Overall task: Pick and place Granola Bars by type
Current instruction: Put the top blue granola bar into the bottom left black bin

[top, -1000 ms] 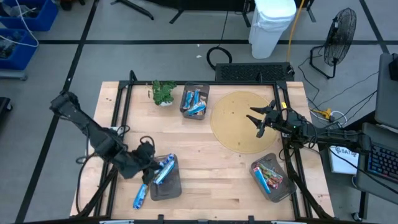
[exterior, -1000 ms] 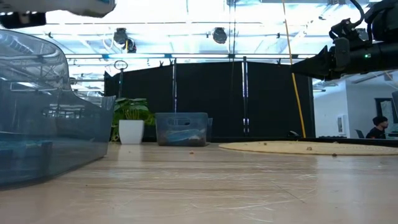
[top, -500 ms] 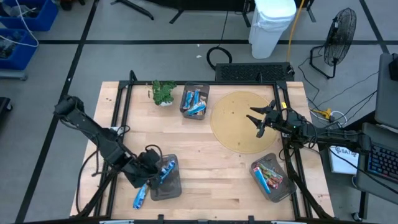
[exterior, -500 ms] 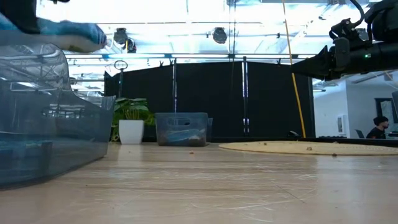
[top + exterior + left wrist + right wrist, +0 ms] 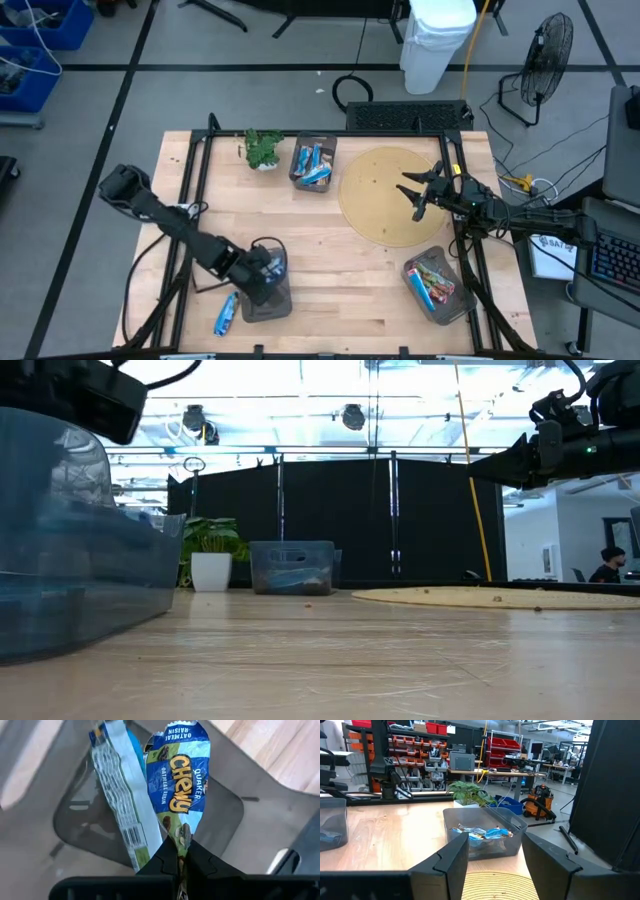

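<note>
Left gripper (image 5: pixel 262 276) is down over the near-left bin (image 5: pixel 272 303), fingers (image 5: pixel 165 862) pinched on the end of a blue granola bar (image 5: pixel 177 802) (wrapper reads Quaker Chewy, oatmeal raisin). A second blue bar (image 5: pixel 122 800) is just beside it, showing its back side, over the bin floor. One more blue bar (image 5: pixel 225 314) lies on the table (image 5: pixel 330 265) just left of that bin. Right gripper (image 5: pixel 414 191) hangs over the round mat (image 5: pixel 385 195), fingers spread, holding nothing. Far bin (image 5: pixel 312 163) holds blue bars; near-right bin (image 5: pixel 438 285) holds mixed reddish and blue ones. Small plant (image 5: pixel 262 148) at the far edge.
</note>
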